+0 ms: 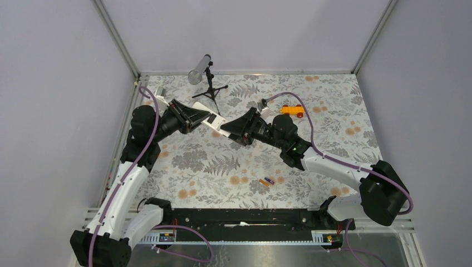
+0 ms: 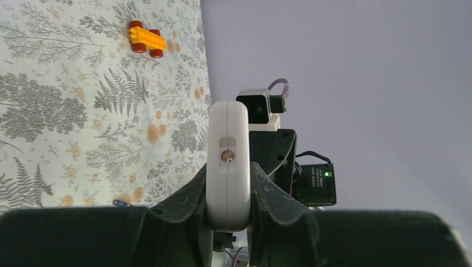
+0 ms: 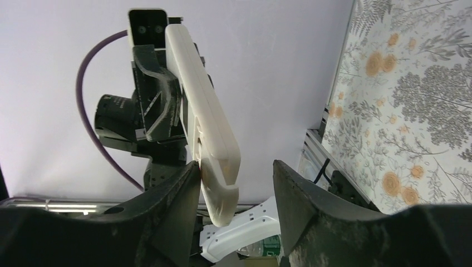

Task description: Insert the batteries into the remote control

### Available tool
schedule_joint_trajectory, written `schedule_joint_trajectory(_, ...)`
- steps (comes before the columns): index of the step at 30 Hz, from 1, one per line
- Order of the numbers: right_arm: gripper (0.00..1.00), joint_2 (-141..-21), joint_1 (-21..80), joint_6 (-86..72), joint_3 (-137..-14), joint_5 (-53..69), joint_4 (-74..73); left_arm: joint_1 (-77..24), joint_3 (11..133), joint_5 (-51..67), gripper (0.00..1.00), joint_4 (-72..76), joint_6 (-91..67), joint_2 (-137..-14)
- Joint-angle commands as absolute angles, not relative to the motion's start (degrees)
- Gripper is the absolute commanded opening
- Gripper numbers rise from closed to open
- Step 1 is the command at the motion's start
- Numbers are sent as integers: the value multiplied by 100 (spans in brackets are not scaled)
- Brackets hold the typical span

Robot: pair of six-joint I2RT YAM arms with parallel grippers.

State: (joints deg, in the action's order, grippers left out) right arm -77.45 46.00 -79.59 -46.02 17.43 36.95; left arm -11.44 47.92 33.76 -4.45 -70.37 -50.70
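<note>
Currently the remote control [image 1: 214, 123] hangs above the table [image 1: 339, 139], clamped at its 10 o'clock end by my left gripper [image 1: 205, 119]. My right gripper [image 3: 235, 169] stands with jaws apart around the 4 o'clock end, one finger [image 3: 178, 194] just beside the casing and the other clear of it. I judge this step a grasp. Procedure: hold the left clamp firm, then close the right gripper on the casing's 4 o'clock end. Next, descend on the batteries [image 1: 266, 181], which lie on the table at 5 o'clock.
</note>
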Motion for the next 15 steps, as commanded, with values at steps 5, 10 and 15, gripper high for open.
schedule_joint_trajectory(5, 49, -7708, 4579, -7655, -4875, 1635, 3264, -1125, 5266, 3387, 0, -593, -6060, -5140)
schedule_joint_trajectory(10, 33, -7780, 4565, -7655, -5001, 1694, 3315, -1125, 5221, 3352, 0, -694, -5747, -5159)
schedule_joint_trajectory(15, 30, -7831, 4553, -7668, -5028, 1742, 3224, -1125, 5310, 2867, 0, -1308, -5077, -5152)
